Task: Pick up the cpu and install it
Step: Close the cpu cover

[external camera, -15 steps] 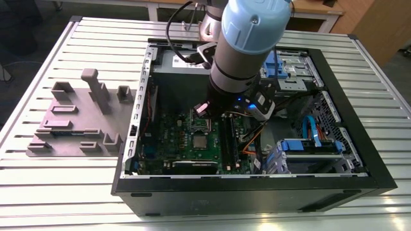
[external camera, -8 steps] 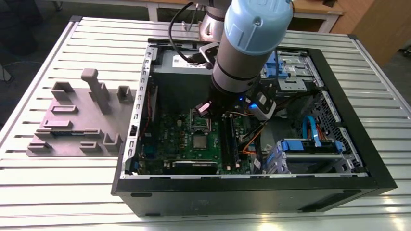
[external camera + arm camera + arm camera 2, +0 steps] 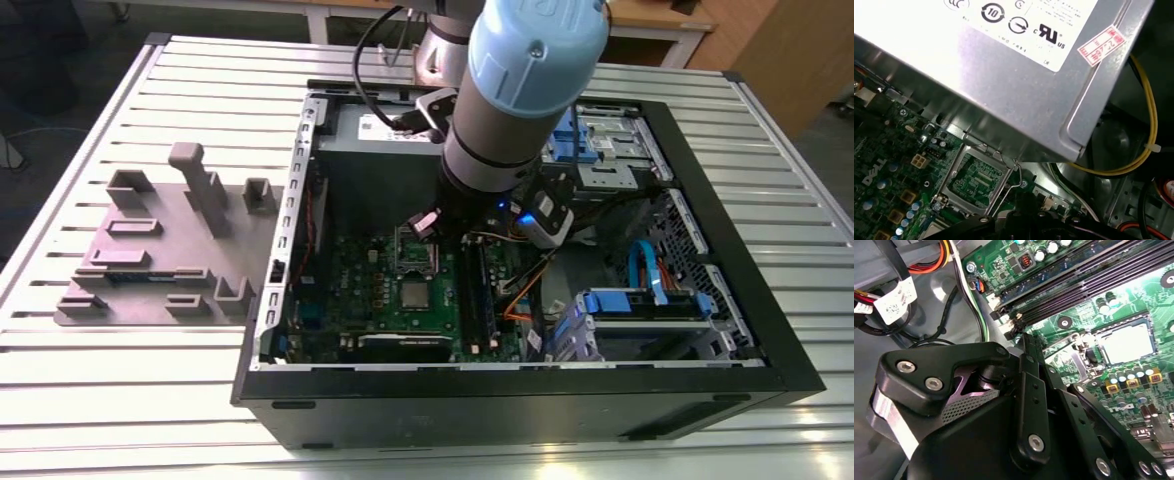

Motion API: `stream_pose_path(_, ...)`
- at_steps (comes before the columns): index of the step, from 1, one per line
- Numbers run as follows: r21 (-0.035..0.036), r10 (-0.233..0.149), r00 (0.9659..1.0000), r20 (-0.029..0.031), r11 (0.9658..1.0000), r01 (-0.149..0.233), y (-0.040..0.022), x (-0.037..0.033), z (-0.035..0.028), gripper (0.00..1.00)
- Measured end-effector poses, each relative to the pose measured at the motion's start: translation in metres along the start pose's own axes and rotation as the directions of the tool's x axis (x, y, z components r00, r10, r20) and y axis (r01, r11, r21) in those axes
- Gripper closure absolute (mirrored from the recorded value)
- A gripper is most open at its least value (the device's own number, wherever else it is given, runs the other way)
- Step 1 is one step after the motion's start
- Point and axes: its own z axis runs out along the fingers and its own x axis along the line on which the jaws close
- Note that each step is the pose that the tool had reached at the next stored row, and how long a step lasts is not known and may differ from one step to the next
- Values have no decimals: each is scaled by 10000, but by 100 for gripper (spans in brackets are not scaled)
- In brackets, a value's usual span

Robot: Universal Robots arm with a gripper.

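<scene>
Gripper [image 3: 433, 228], one, its black linkage closest to the lens in the second wrist view; it is closed. It hangs low inside the computer case [image 3: 534, 388], one, beside the socket's open load frame, one. Cpu [image 3: 418, 293], one, square and so without a long axis, lies flat in the socket [image 3: 354, 290] just past the open load frame, nearer the camera than the gripper in the exterior view and apart from it. Power supply [image 3: 1004, 85], one. Fixture tray [image 3: 147, 250], one, outside the case.

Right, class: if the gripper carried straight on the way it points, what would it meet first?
The gripper would most likely meet the motherboard first, by the memory slots; the cpu lies off to one side. Depth is unclear.
</scene>
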Motion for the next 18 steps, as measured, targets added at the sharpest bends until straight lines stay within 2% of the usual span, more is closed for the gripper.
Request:
stream_pose_path(8, -75, -2, 10000, 40, 10000, 3, 18, -23, 29, 89)
stream_pose_path(18, -71, 217, 9997, 95, 9997, -216, 43, -36, 61, 89)
